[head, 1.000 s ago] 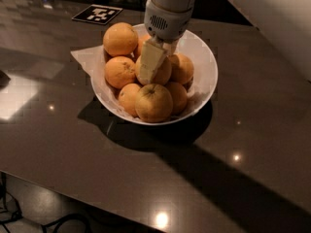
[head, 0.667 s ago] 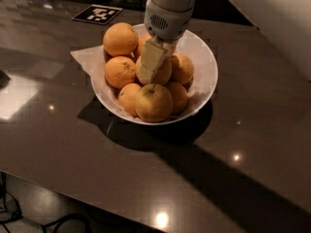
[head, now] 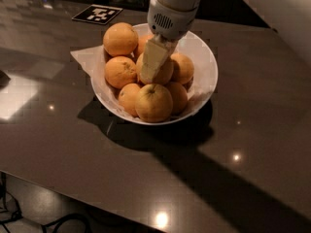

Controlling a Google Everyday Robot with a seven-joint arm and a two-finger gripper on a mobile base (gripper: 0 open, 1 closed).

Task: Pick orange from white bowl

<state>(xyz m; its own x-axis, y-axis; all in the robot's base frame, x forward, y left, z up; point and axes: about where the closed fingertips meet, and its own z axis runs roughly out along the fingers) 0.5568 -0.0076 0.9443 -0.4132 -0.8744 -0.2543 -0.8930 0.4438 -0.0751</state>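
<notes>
The white bowl (head: 206, 64) stands on the dark table, lined with white crinkled paper and piled with several oranges. My gripper (head: 154, 67) hangs from the white arm and reaches down into the middle of the pile. Its cream tip lies against the front left of the central orange (head: 167, 74), a large pale-orange one that it partly hides. A yellowish orange with a stem dimple (head: 153, 102) sits at the front of the bowl. Another large smooth orange (head: 120, 39) sits at the back left, clear of the gripper.
A black-and-white marker tag (head: 97, 14) lies on the table behind the bowl at the left. The paper lining (head: 83, 57) sticks out over the bowl's left rim. The table's near edge (head: 97, 203) runs along the bottom left, with cables on the floor below.
</notes>
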